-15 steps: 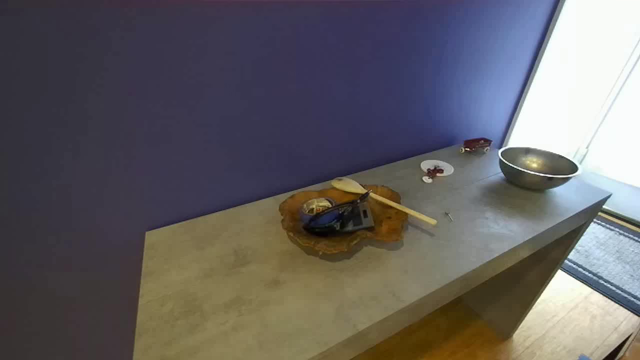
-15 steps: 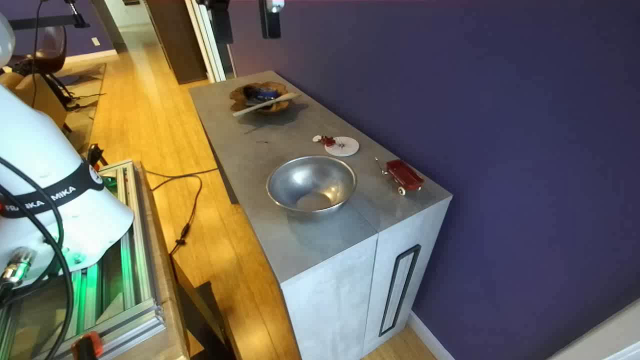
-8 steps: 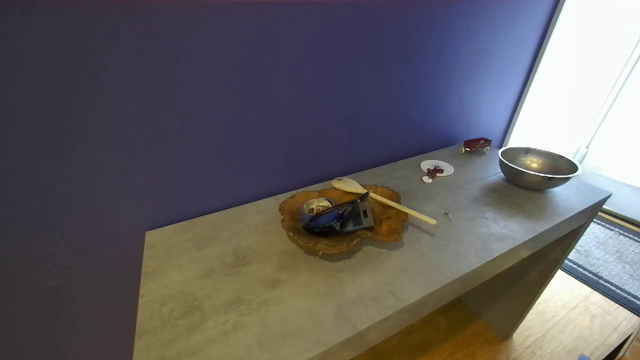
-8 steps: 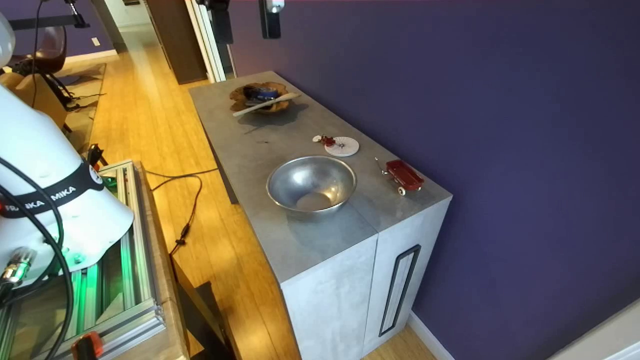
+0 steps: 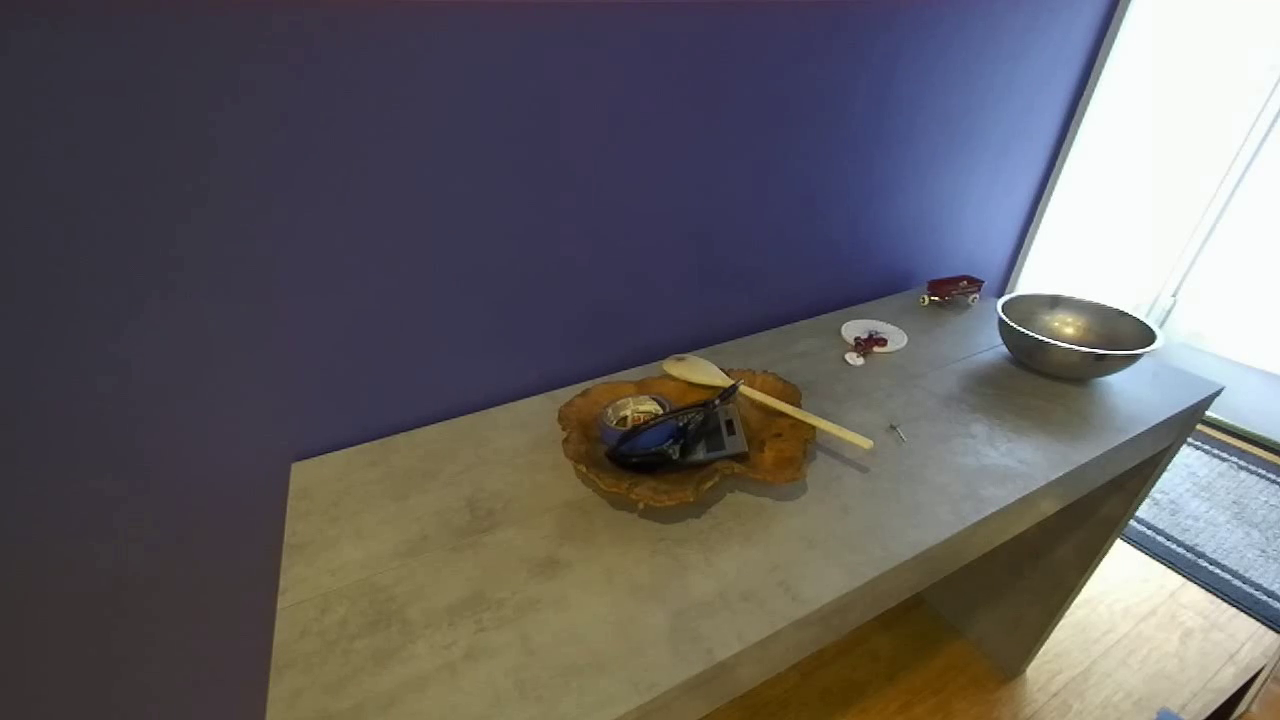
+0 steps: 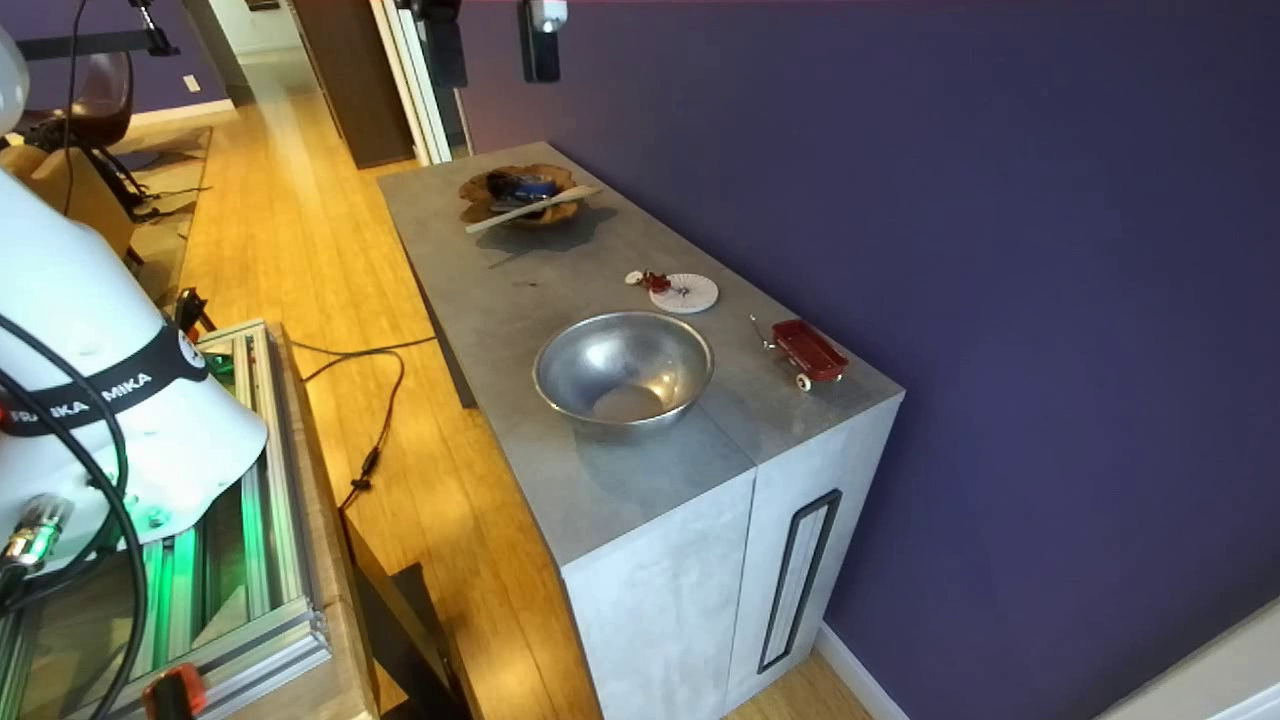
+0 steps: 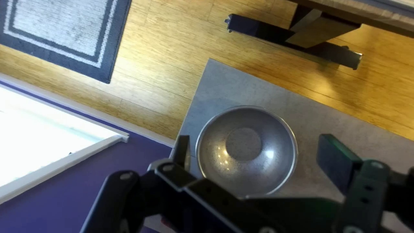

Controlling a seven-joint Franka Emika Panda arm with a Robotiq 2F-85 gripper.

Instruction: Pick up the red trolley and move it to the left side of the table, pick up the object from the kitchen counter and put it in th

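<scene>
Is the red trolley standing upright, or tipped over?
Upright: the trolley has its white wheels underneath, and its open tray faces upward.

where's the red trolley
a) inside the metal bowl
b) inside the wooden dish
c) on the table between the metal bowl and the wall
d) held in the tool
c: in an exterior view the trolley stands on the table, with the bowl to one side of it and the purple wall to the other.
</scene>
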